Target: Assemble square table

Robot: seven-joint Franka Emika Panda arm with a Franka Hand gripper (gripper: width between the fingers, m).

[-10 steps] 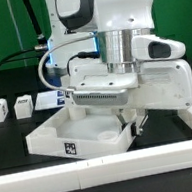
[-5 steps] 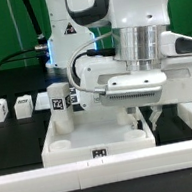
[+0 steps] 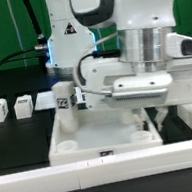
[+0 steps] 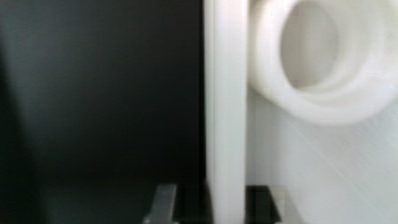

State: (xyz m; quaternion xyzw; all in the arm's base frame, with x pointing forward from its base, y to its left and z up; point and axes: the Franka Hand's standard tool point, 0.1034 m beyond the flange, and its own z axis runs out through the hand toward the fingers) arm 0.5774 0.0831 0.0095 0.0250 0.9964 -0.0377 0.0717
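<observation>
pincer (image 4: 226,205): clamped over the tray (image 3: 88,149) rim
grip: likely for dragging the tray square
socket (image 4: 329,60): just beside pincer, unblocked for a leg

Blurred, the square table (image 4: 231,100) has its corner socket (image 4: 329,60) cut off.
</observation>
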